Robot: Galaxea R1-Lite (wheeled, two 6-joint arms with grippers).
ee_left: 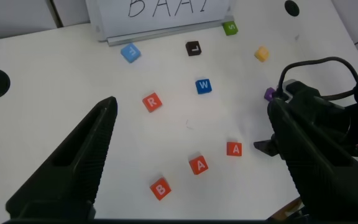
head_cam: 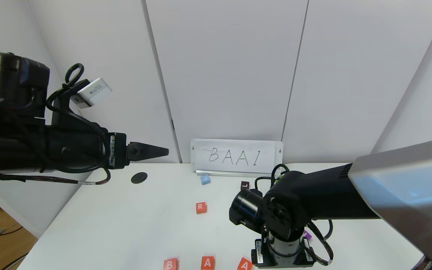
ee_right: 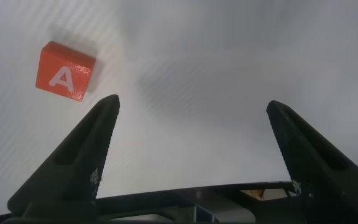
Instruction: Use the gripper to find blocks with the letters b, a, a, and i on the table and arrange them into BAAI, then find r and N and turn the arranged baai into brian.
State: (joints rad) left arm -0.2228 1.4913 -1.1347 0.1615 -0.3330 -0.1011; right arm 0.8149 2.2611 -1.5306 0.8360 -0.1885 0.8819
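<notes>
Right gripper (ee_right: pixel 191 155) beside second A block (ee_right: pixel 64 71)
Jaws wide, empty; second A block nearest it; left gripper (ee_left: pixel 185 155) parked high, wide.

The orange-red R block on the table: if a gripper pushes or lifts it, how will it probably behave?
The R block looks like a rigid little cube, so it probably keeps its shape when squeezed. It rests on a flat face, so it should slide on the smooth white table rather than roll. Being small, it is likely light and might twist if pushed off-centre.
</notes>
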